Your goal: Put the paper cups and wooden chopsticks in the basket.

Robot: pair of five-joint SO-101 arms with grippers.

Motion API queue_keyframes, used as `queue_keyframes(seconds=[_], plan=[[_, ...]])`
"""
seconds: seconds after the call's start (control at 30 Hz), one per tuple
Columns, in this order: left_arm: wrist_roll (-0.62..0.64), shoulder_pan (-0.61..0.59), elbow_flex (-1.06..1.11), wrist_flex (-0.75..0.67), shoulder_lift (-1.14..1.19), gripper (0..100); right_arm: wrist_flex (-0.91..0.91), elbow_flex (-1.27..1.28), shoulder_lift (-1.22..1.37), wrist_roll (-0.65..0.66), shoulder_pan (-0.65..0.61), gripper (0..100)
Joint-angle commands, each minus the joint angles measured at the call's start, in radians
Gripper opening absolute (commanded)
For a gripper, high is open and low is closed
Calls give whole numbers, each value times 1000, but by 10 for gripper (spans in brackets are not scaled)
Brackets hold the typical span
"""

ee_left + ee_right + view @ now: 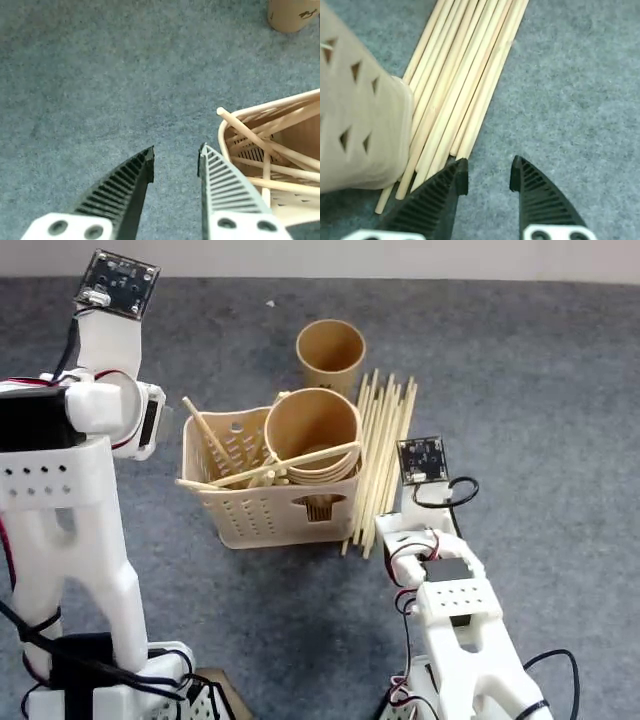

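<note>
A cream basket (pixel 262 515) stands mid-table and holds nested paper cups (pixel 312 428) and a few wooden chopsticks (pixel 213 443). One more paper cup (pixel 330 355) stands upright on the carpet behind it. A bundle of chopsticks (pixel 384 450) lies flat along the basket's right side. My right gripper (pixel 488 172) is open, just above the near ends of these chopsticks (pixel 465 75), beside the basket wall (pixel 360 115). My left gripper (pixel 176 160) is open and holds nothing. It hangs over bare carpet left of the basket's corner (pixel 221 136), with the lone cup (pixel 292 15) farther off.
Grey carpet (pixel 540 380) covers the whole table. The left arm's white body (pixel 70 490) stands tall at the left, and the right arm's base (pixel 460 630) sits at the front right.
</note>
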Motion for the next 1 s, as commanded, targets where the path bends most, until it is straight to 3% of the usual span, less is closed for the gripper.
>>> queue_keyframes(seconds=[0.0, 0.27, 0.57, 0.73, 0.97], plan=[[21, -5, 42, 11, -1, 175, -8, -7, -8, 9, -8, 149], [23, 24, 53, 12, -5, 175, -12, -10, -1, 11, -8, 149], [187, 179, 56, 12, -4, 176, -12, -10, -1, 11, -8, 149], [207, 140, 122, 8, -1, 176, -12, -7, -2, 11, -8, 149], [206, 48, 357, -192, 1, 175, -10, -10, -7, 11, -8, 149]])
